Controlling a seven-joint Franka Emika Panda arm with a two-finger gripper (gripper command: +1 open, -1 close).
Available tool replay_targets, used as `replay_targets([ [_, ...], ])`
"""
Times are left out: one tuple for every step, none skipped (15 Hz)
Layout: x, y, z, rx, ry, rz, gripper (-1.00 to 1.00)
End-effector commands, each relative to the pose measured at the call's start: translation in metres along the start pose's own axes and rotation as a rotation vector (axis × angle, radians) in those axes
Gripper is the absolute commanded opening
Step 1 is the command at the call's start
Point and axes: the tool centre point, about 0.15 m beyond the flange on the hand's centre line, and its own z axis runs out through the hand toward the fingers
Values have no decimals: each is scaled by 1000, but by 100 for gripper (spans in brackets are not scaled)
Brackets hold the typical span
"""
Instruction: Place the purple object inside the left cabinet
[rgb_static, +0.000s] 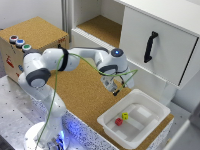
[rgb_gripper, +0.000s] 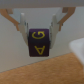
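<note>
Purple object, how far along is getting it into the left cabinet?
Done: the purple object is picked up, held between the fingers of the gripper above the cork surface. In hand: the gripper sits near the white bin. Left: carrying it to the left cabinet, which shows nothing purple inside, and releasing.

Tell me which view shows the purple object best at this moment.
The wrist view: the purple object fills the centre, yellow letters visible, held between the gripper fingers. In the exterior view the gripper sits high over the cork surface and the block itself cannot be made out.
</note>
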Motion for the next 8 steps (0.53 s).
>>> replay_targets([
  [-17, -103, -3, 21, 40, -104, -100],
  [-23, -127, -3, 47, 30, -122, -100],
  [-30, -148, -3, 62, 25, -152, -100],
  [-33, -166, -1, 82, 23, -180, -100],
  [-35, -178, -1, 108, 30, -205, -100],
  [-36, -192, -1, 140, 34, -235, -100],
  [-38, -208, 0, 174, 46, -270, -100],
  [-40, -221, 4, 177, 42, -290, -100],
])
